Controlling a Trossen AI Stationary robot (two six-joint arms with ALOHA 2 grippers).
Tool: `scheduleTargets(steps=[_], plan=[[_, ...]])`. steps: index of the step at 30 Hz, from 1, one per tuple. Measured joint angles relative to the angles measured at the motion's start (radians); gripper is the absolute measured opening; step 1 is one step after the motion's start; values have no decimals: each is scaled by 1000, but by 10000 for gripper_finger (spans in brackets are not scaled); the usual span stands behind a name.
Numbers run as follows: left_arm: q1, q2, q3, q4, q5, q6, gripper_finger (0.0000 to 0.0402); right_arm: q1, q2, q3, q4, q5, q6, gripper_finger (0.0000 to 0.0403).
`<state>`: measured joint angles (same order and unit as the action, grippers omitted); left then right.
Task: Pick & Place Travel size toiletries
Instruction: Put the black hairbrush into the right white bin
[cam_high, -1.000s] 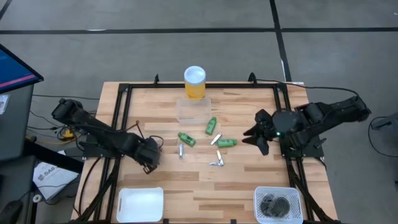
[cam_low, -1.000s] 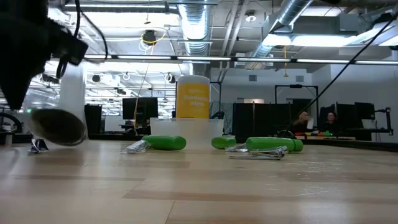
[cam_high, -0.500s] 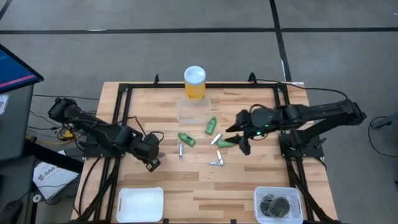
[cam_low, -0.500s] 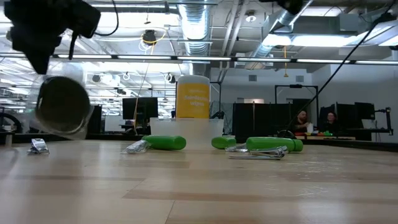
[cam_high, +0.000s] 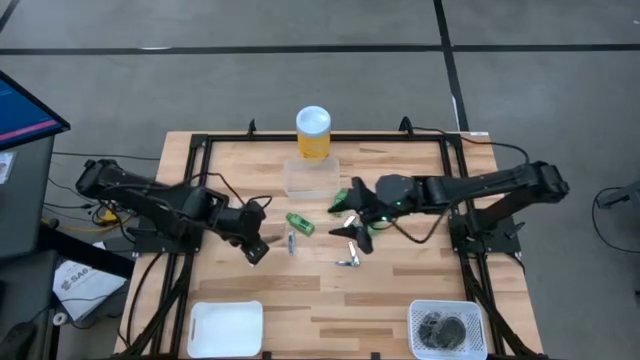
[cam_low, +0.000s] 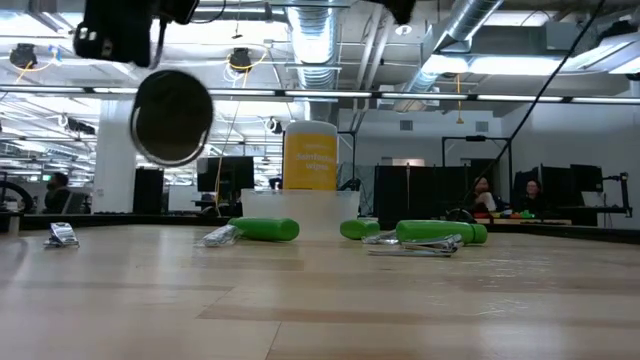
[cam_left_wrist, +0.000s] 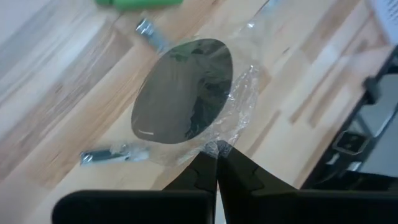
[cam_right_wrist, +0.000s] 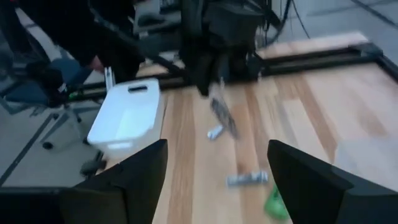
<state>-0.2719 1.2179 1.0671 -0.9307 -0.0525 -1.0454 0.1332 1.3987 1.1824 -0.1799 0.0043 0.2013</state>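
Note:
My left gripper (cam_left_wrist: 216, 163) is shut on a dark grey round piece (cam_left_wrist: 183, 90) wrapped in clear plastic, and holds it above the table's left part (cam_high: 255, 246). In the low view the piece (cam_low: 172, 115) hangs in the air. Three green tubes (cam_high: 300, 223) (cam_high: 339, 201) and thin silvery pieces (cam_high: 291, 242) (cam_high: 348, 262) lie on the middle of the table. My right gripper (cam_high: 352, 228) is open and hovers over the spot beside them. It touches nothing and hides what is under it. My left gripper pinches the gathered edge of the clear wrap (cam_left_wrist: 216, 147) around the round piece between its two fingers. The piece is lifted clear of the table, with its flat face turned toward the low camera.
A clear box (cam_high: 310, 177) and a tall yellow white-lidded cylinder (cam_high: 313, 132) stand near the far edge. A white bin (cam_high: 225, 328) sits at the near left. A mesh basket (cam_high: 447, 328) with dark round pieces sits at the near right. A black frame (cam_high: 200, 150) borders the table.
My left gripper has moved toward the table's middle and risen. It has carried the wrapped round piece up and turned it face-on to the low camera. My right gripper has reached from the right edge toward the table's left and now stands over the green tubes.

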Motion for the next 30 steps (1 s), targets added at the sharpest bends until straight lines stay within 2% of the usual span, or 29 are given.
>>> scheduleTargets(steps=[7, 12, 20, 30], plan=[[18, 0, 21, 78, -5, 28, 0, -30, 129, 0, 200, -133, -39, 270], [22, 0, 21, 169, -5, 54, 0, -46, 220, 6, 301, -145, -70, 270], [22, 0, 21, 201, -5, 75, 0, -74, 334, 91, 274, -245, -81, 270], [22, 0, 21, 220, -8, 99, 0, -75, 439, 213, 144, -269, -139, 268]])
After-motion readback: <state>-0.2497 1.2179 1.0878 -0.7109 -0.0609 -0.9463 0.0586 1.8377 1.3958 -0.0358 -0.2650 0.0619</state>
